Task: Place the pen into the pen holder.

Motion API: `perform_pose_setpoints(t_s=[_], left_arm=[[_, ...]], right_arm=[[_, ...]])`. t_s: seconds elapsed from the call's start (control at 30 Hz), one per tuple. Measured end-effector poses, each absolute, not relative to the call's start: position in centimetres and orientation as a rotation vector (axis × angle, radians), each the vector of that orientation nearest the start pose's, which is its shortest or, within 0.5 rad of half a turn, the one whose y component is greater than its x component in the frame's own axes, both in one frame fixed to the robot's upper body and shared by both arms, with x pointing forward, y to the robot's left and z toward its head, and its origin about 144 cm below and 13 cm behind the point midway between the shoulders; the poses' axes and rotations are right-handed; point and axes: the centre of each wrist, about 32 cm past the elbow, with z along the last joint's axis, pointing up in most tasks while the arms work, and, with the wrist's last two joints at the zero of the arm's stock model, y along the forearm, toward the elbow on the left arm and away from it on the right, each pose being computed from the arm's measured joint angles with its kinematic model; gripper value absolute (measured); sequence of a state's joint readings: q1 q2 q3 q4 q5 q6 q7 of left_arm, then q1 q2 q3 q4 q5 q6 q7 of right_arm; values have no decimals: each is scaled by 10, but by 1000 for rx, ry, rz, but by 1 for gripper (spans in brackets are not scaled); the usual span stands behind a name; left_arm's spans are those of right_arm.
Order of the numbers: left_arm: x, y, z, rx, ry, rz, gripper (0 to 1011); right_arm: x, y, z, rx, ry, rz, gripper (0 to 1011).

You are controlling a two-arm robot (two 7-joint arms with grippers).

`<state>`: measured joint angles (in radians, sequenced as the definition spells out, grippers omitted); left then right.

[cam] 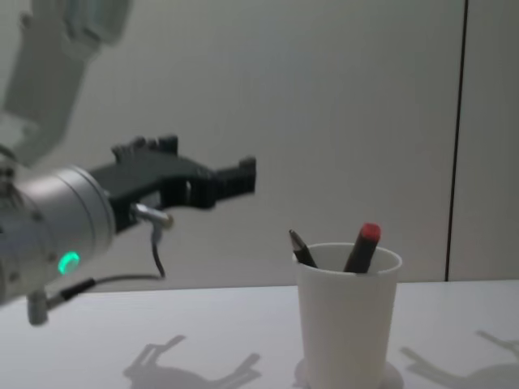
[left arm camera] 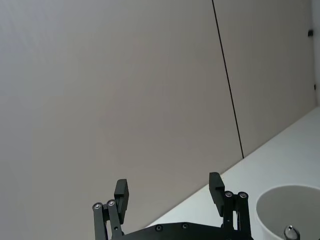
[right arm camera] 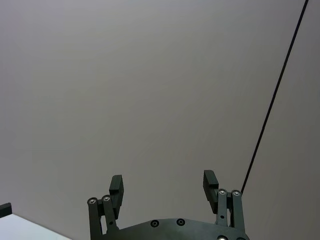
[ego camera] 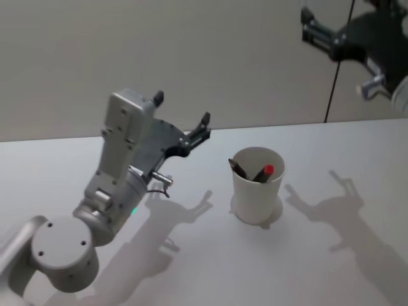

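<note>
The pen holder (ego camera: 257, 191), a plain white paper cup, stands upright on the white table (ego camera: 191, 268), and it also shows in the chest view (cam: 347, 324) and at the edge of the left wrist view (left arm camera: 287, 207). Two pens lean inside it: a red-capped pen (ego camera: 264, 171) (cam: 362, 245) and a dark pen (ego camera: 238, 168) (cam: 302, 248). My left gripper (ego camera: 182, 108) (cam: 211, 162) (left arm camera: 168, 184) hovers open and empty, up and to the left of the cup, apart from it. High at the far right, my right gripper (ego camera: 306, 25) (right arm camera: 163, 180) hangs open, holding nothing.
A plain wall rises behind the table, with a dark vertical seam (ego camera: 338, 64) at the right. The grippers' shadows fall on the table on both sides of the cup.
</note>
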<state>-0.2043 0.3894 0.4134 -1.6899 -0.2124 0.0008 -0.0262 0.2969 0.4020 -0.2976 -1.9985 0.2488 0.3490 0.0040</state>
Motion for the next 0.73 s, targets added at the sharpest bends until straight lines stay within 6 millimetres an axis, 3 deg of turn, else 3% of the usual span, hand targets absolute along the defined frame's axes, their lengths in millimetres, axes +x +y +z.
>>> perform_pose_setpoints(t_s=[0.27, 0.73], left_arm=[[491, 199, 1205, 57, -269, 1123, 1001], [492, 198, 1204, 62, -268, 1124, 1001]], right_arm=[[467, -217, 1308, 34, -282, -1192, 1001], [460, -228, 1241, 31, -161, -1210, 1001]])
